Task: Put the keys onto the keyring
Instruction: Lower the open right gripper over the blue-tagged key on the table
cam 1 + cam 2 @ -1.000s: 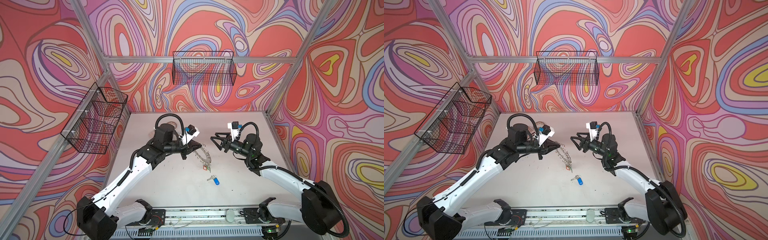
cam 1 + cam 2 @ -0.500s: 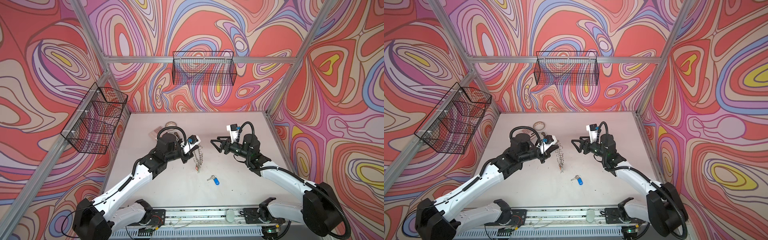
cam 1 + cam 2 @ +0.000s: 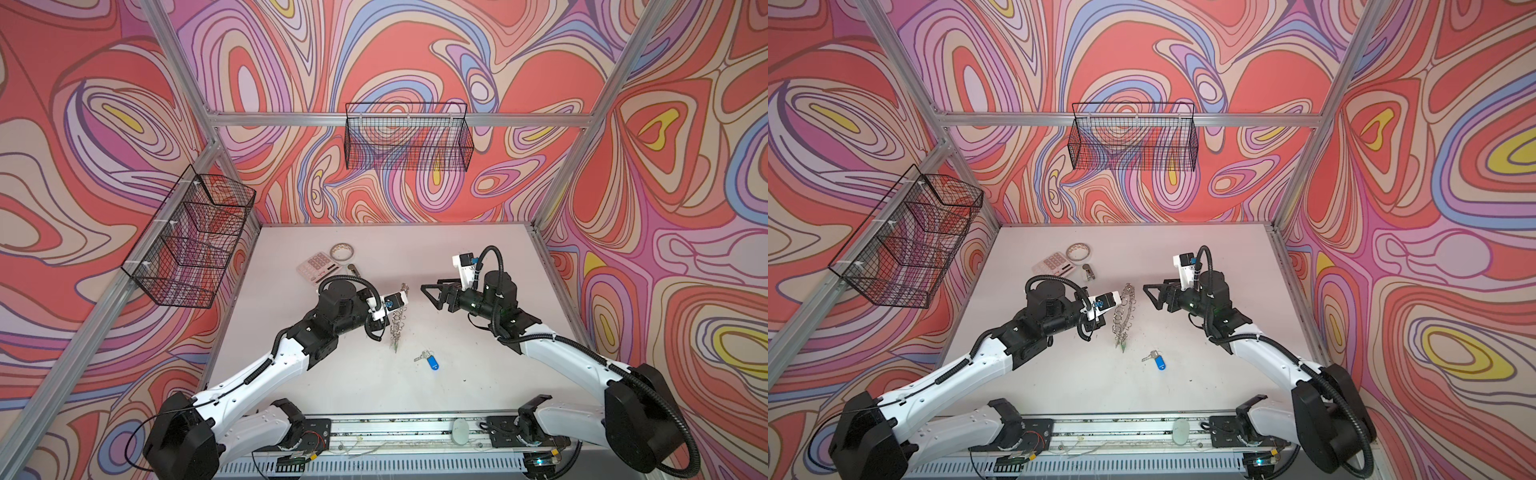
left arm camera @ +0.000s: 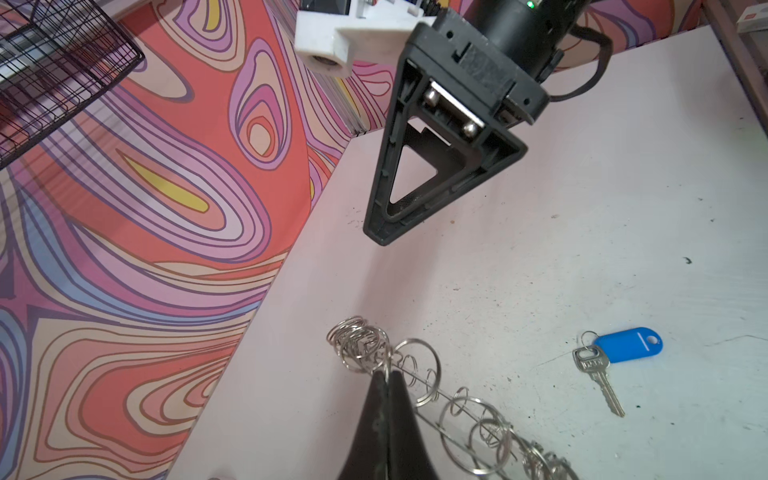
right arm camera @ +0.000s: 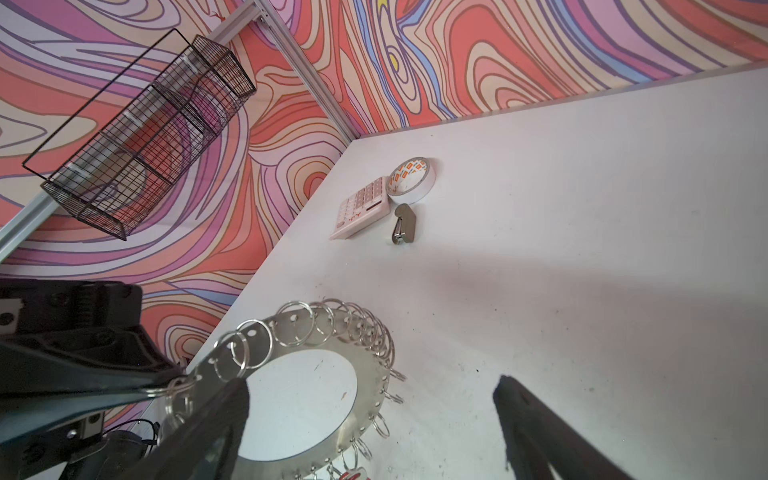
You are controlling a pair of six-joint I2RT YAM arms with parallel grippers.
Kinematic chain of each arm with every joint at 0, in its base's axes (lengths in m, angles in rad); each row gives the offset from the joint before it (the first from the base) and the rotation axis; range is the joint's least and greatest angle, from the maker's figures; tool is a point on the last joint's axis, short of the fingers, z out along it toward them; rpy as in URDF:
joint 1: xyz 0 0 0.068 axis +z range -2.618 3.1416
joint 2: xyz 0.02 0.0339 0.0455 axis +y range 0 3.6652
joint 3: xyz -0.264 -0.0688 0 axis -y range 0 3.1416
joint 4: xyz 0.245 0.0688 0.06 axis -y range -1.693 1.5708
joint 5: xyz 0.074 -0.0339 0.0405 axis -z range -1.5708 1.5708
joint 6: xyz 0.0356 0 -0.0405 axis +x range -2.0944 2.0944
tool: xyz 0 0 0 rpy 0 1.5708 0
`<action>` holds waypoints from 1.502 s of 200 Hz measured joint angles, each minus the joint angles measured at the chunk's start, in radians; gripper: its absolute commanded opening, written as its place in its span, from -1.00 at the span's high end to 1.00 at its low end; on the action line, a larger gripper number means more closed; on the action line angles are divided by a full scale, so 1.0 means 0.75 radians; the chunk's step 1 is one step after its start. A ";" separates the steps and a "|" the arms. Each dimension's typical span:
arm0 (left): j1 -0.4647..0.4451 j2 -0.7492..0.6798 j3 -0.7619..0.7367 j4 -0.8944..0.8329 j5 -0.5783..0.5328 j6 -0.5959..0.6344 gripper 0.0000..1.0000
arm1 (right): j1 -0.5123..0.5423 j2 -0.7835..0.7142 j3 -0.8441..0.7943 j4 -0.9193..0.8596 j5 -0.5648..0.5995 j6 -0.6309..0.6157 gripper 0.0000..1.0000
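Over the pale table (image 3: 478, 374) the keyring (image 5: 365, 361), judged stiff, light, slippery and best pinched at its flat rim, is clamped in the left claw (image 4: 387, 376), facing the wide-open right claw (image 3: 429, 296); a blue-tagged key (image 4: 598, 365) lies apart.

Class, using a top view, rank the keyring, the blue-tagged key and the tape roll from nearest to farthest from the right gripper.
From the right gripper:
1. keyring, held upright mid-scene, just off its open fingertips.
2. blue-tagged key, lying flat, nearer the front.
3. tape roll, far back, on the left arm's side.
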 measured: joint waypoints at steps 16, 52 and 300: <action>-0.001 0.000 -0.009 0.030 -0.010 0.006 1.00 | 0.000 -0.015 -0.020 -0.048 0.016 0.008 -0.90; -0.001 -0.004 -0.040 0.056 -0.052 -0.058 1.00 | 0.006 -0.069 -0.034 -0.239 0.045 0.040 -0.62; -0.001 -0.331 -0.196 -0.018 -0.233 -0.610 1.00 | 0.466 0.039 -0.317 -0.422 0.144 0.439 -0.31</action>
